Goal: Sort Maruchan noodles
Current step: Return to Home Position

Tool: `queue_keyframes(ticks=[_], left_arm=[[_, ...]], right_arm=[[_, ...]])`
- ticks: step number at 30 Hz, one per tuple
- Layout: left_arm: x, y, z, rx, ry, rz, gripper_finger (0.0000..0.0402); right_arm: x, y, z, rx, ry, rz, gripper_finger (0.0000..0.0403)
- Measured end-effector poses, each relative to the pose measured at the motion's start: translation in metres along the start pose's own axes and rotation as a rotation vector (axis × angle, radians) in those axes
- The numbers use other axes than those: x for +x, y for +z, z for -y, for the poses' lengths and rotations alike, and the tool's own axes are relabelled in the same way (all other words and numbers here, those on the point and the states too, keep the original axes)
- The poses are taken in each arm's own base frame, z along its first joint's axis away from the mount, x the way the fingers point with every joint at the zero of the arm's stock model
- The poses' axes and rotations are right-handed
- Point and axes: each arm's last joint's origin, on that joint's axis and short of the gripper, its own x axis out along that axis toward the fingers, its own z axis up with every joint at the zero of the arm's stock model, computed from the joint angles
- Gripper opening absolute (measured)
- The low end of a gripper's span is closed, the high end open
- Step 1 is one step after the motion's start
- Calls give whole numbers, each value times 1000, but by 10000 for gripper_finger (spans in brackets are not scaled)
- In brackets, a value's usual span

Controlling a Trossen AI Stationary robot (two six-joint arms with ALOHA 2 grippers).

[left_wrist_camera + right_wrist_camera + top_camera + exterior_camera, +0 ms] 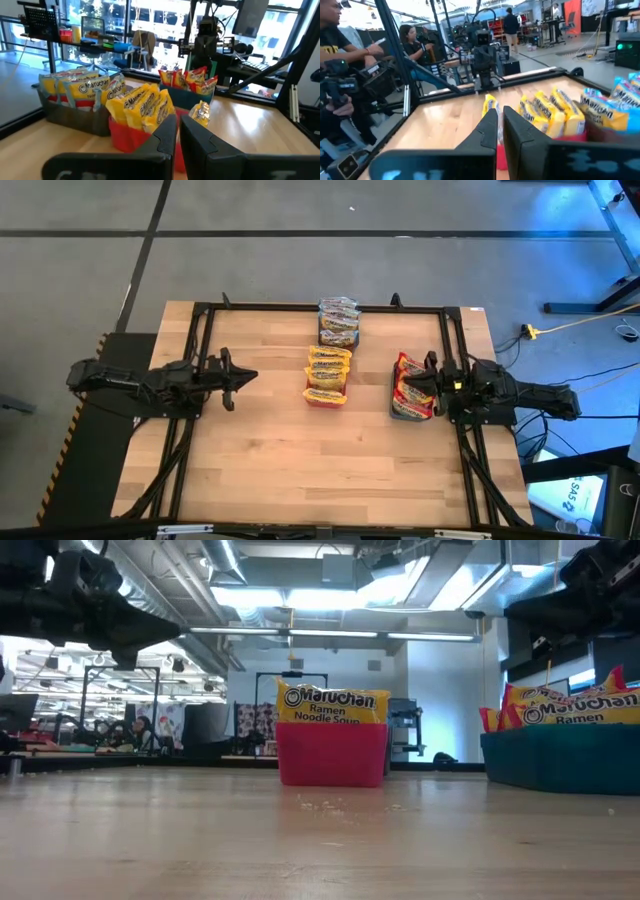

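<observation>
A: Where are the Maruchan noodles (327, 370)?
B: All binned, standing on edge: red bin (332, 755) mid-table, grey bin (75, 117) behind it, teal bin (560, 760) at right. In the red and grey bins the long axes run across the table.
A: Handling?
B: Likely light, crinkly, slick and brittle. Pinch the top edge. Left gripper (178, 131) is well clear, right gripper (500, 120) is beside the teal bin. Both are clenched and empty.

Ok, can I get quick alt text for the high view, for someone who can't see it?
Three bins of Maruchan noodles stand on a wooden table: a grey bin at top centre, a red bin just below it, and a blue bin at middle right. The left gripper hangs at the left, pointing toward the red bin. The right gripper is over the blue bin's right edge.
</observation>
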Motion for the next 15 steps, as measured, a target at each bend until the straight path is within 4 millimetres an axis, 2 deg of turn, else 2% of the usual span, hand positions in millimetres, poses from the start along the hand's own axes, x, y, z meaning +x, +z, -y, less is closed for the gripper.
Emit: queue_keyframes(ticks=[10,15], left_arm=[[-8,-1,-3,15,20,1,16],[-10,-5,-4,96,28,-35,16]], right_arm=[[3,-15,5,7,-49,3,1],[3,-17,7,-5,-98,-7,1]])
